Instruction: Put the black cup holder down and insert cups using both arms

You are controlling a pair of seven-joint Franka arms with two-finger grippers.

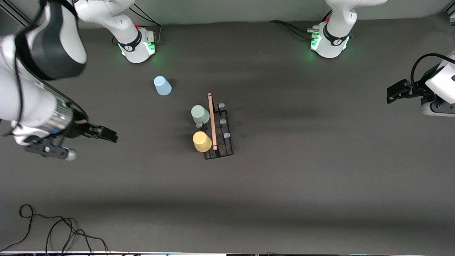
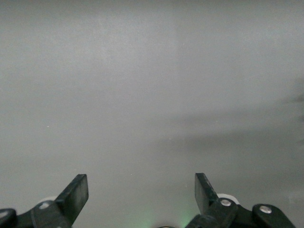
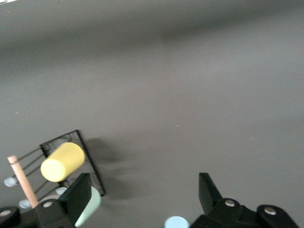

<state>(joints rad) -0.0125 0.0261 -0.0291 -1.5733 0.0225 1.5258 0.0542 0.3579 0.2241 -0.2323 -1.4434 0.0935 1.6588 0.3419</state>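
Observation:
The black cup holder stands mid-table with its wooden rod on top. The pale green cup and the yellow cup sit on pegs on its side toward the right arm's end. The light blue cup stands alone on the table, farther from the front camera and toward the right arm's base. My right gripper is open and empty over bare table at the right arm's end. The right wrist view shows the yellow cup, green cup and blue cup. My left gripper is open and empty, waiting at the left arm's end.
Three pale blue pegs on the holder's side toward the left arm hold nothing. Loose black cables lie at the table's front edge toward the right arm's end. The left wrist view shows only grey table past its gripper.

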